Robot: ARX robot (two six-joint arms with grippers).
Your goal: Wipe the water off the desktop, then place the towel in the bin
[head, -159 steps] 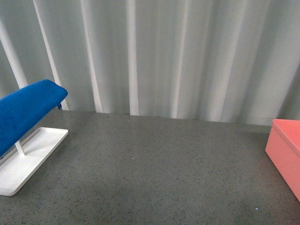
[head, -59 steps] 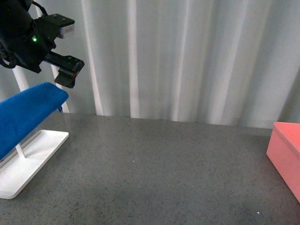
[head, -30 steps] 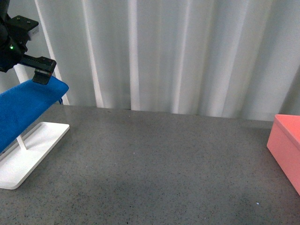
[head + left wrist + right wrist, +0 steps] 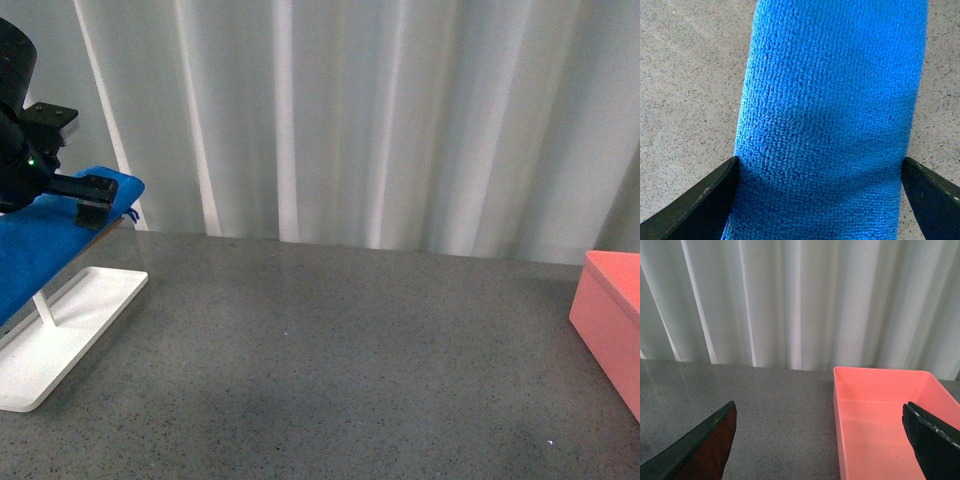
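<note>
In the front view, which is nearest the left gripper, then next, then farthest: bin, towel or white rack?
1. towel, far left, right under the left gripper
2. white rack, below the towel
3. bin, far right edge

Bin (image 4: 610, 320), towel (image 4: 40, 250) partly off-frame
</note>
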